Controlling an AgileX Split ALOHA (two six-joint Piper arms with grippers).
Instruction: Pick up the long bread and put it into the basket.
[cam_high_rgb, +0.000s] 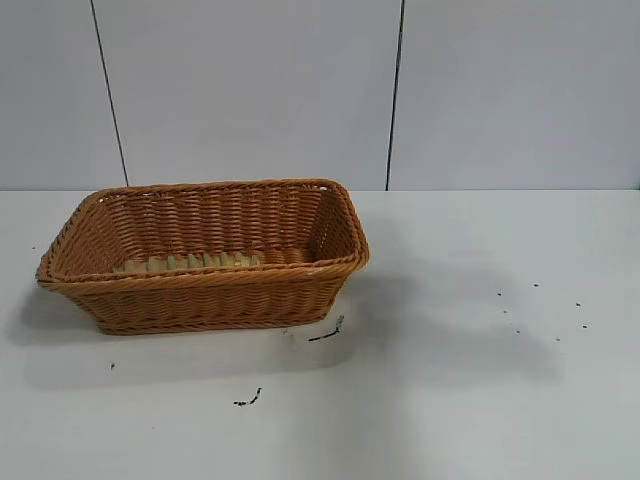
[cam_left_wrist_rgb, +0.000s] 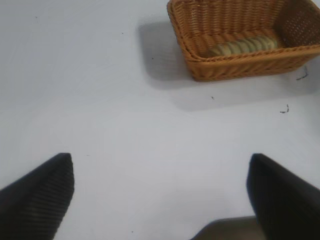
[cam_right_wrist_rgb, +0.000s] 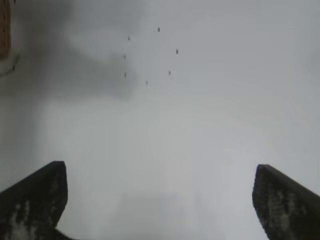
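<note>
The long bread (cam_high_rgb: 190, 262), tan-yellow with crosswise ridges, lies inside the orange-brown wicker basket (cam_high_rgb: 200, 300) along its near wall; only its top shows above the rim. It also shows in the left wrist view (cam_left_wrist_rgb: 242, 46), inside the basket (cam_left_wrist_rgb: 240, 67). My left gripper (cam_left_wrist_rgb: 160, 165) is open and empty over bare table, well away from the basket. My right gripper (cam_right_wrist_rgb: 159, 172) is open and empty over bare table; a corner of the basket (cam_right_wrist_rgb: 4, 30) shows at that view's edge. Neither gripper shows in the exterior view.
The white table (cam_high_rgb: 450, 380) carries small dark specks (cam_high_rgb: 540, 305) to the right of the basket and two short dark scraps (cam_high_rgb: 326, 333) in front of it. A grey panelled wall stands behind the table.
</note>
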